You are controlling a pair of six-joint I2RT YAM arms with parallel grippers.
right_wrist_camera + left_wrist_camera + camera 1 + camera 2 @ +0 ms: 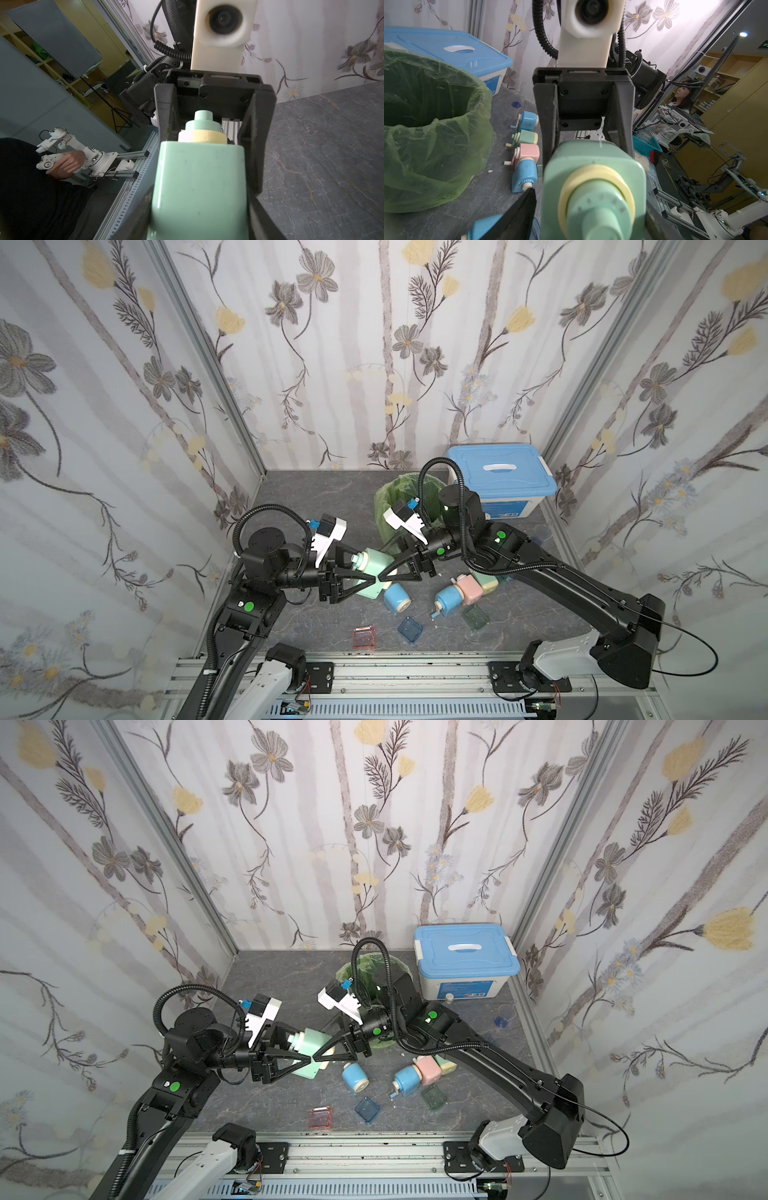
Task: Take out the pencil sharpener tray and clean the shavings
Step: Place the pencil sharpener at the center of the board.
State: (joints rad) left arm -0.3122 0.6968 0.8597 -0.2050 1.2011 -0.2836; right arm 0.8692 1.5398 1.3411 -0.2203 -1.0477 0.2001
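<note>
Green sharpener [376,563] is at mid surface [311,626], between the two hands and just in front of the bin [395,497]. It looks lifted clear of the top and lies on its side, with the knob end toward the left arm.

Right hand [379,565] has its fingers pressed onto the sides of the body, pinching the green sharpener. Left hand [366,566] is spread around the knob end. The left wrist view shows a gap between one finger [519,214] and the body, so there is no firm grip there.

I can't tell whether this sharpener's own tray is in or out.

Three loose clear trays lie at the front of the surface: pink tray [365,638], blue tray [410,628] and green tray [476,616].

Shavings: one whitish crumb [490,171] lies on the surface by the foot of the bin, and a few more specks are near the right arm, too small to make out.

Also on the surface:
- A blue sharpener [395,599] lies just beside the held one.
- A cluster of blue, pink and pale yellow sharpeners [471,589] sits under the right arm.
- A blue-lidded box [498,472] is in the back right corner, next to the bin.
</note>
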